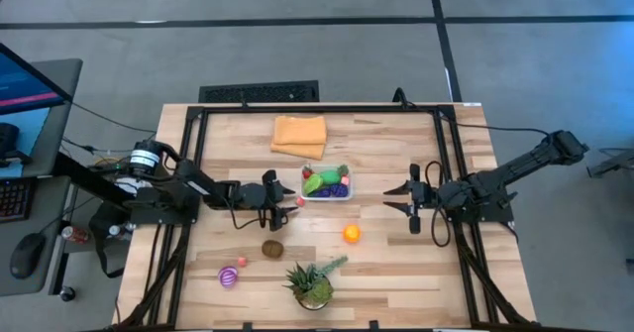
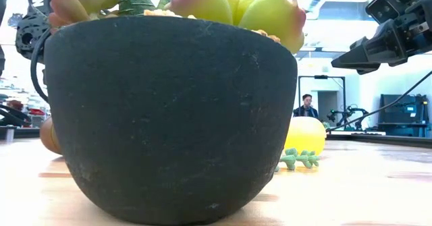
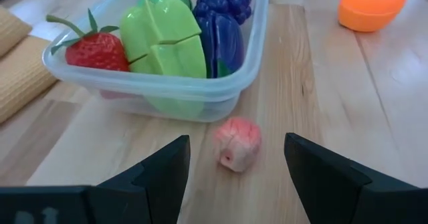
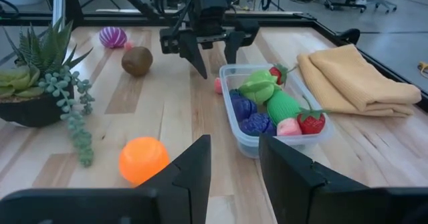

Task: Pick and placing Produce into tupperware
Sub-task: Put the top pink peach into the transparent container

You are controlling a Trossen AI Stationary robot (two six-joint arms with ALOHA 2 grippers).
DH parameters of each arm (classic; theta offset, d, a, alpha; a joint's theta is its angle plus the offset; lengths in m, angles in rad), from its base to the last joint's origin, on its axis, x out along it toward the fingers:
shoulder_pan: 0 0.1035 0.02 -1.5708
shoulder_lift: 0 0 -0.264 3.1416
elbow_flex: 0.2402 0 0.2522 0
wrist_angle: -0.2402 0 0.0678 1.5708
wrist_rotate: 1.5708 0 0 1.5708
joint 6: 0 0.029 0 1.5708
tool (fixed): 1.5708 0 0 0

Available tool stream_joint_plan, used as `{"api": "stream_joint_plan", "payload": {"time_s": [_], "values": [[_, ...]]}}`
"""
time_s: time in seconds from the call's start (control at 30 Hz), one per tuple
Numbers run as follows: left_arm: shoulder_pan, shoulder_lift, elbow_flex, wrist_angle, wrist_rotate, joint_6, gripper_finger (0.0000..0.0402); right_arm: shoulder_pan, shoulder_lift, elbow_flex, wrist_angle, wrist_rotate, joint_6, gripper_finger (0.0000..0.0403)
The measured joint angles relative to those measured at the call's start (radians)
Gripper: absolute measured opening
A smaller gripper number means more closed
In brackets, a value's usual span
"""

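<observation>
Fingers of the left gripper stand spread around a small pink fruit lying on the desk just beside the tupperware. Closing off-centre could roll it away. The right gripper waits, also spread.

Both arms reach inward, left claw and right claw spread open.
</observation>
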Motion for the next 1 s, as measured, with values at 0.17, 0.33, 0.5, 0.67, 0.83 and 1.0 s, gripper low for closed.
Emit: {"api": "stream_joint_plan", "payload": {"time_s": [0.17,0.33,0.5,0.67,0.83,1.0], "values": [[0.000,0.000,0.006,0.001,0.021,0.012,0.0235,0.000,0.000,0.000,0.000,0.000,0.000,0.0118],[0.002,0.000,0.028,-0.029,0.024,0.041,0.0235,0.000,0.000,0.000,0.002,0.000,0.000,0.0118],[0.025,0.000,0.048,-0.072,0.046,0.050,0.0235,0.000,0.000,0.000,0.004,0.000,0.000,0.0118],[0.037,0.000,0.060,-0.094,0.069,0.050,0.0235,0.000,0.000,0.000,0.003,0.000,0.000,0.0118],[0.037,0.000,0.060,-0.098,0.068,0.050,0.0235,0.000,0.000,0.000,0.001,0.000,0.000,0.0118],[0.037,0.000,0.060,-0.110,0.068,0.049,0.0235,0.000,0.000,0.000,0.001,0.000,0.000,0.0118]]}}
